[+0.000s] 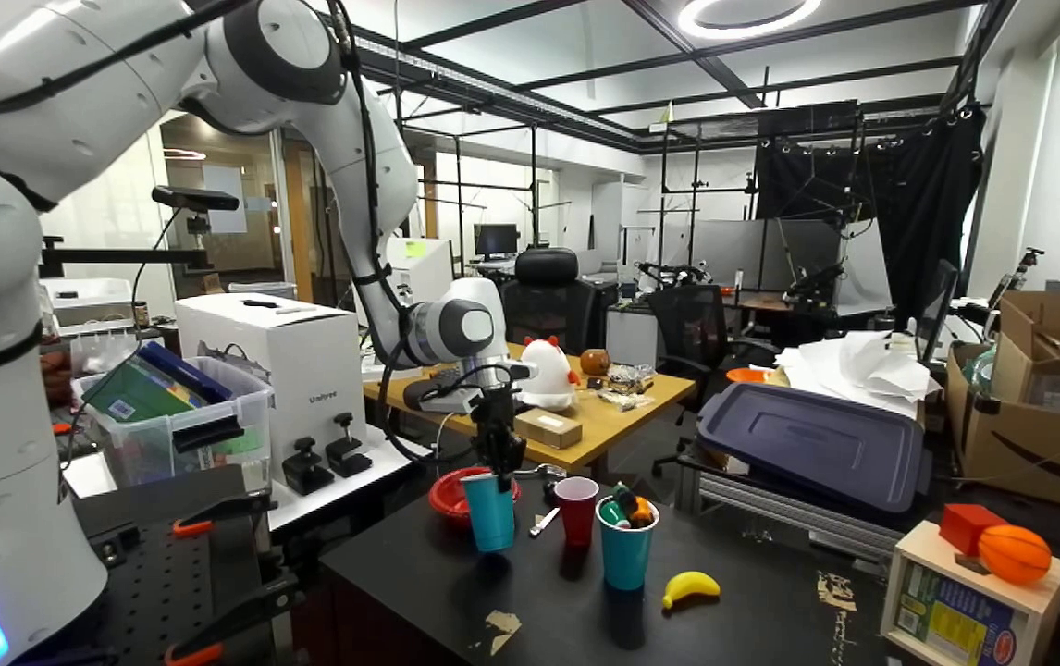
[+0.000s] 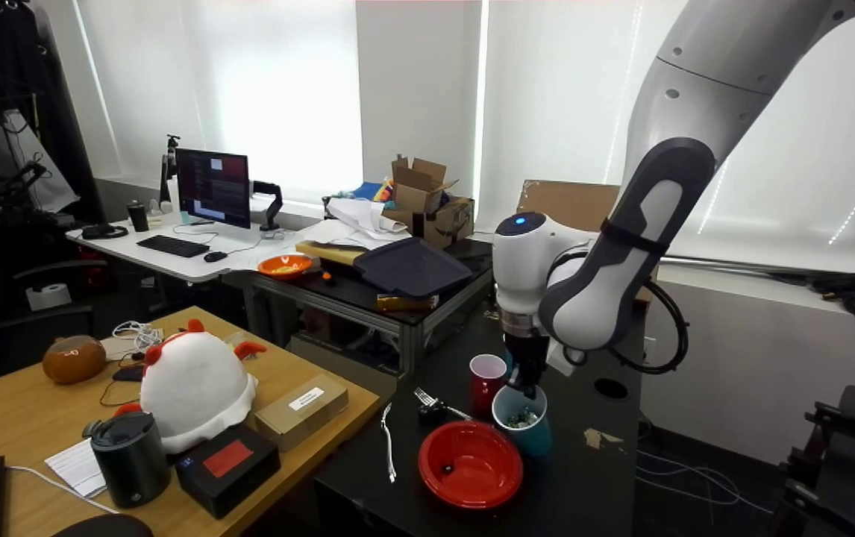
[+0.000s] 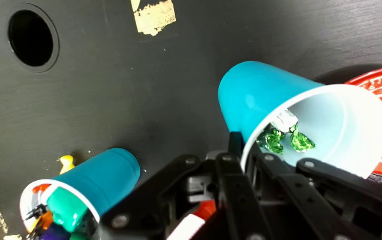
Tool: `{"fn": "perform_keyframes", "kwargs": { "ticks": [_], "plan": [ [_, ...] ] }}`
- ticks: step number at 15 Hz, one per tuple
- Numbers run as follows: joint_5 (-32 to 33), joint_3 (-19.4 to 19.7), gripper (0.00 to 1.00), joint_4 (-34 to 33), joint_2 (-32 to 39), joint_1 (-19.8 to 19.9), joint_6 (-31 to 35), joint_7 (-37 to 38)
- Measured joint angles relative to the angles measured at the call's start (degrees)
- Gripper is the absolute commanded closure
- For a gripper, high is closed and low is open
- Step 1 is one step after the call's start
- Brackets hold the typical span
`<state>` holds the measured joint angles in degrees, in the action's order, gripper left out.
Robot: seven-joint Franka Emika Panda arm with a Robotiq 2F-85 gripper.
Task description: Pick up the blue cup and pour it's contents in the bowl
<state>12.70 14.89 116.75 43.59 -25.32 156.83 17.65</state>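
Black hand [image 3: 244, 148] pinches the blue cup [image 3: 264, 90]; white box [image 1: 294, 370] reads "Unitree".

glowing ring light [image 1: 741, 32], black curtain [image 1: 918, 185], white blinds [image 2: 554, 97], wooden table [image 1: 622, 422]

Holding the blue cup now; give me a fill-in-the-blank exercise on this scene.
The end effector grips the blue cup by its ____ (base or rim).
The glittery pieces inside it are colored ____.
The bowl is colored ____.
The banana lies ____ (inside or beside) the teal cup.

Missing words: rim; green; red; beside.
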Motion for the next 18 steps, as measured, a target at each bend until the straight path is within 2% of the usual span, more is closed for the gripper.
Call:
{"fn": "perform_keyframes", "kwargs": {
  "ticks": [8,18],
  "plan": [
    [5.89,1.89,0.99,-4.18,0.99,-3.08,-7.16,6.8],
    [11.23,2.63,0.99,-9.75,5.23,-4.25,-14.61,14.66]
  ]
}}
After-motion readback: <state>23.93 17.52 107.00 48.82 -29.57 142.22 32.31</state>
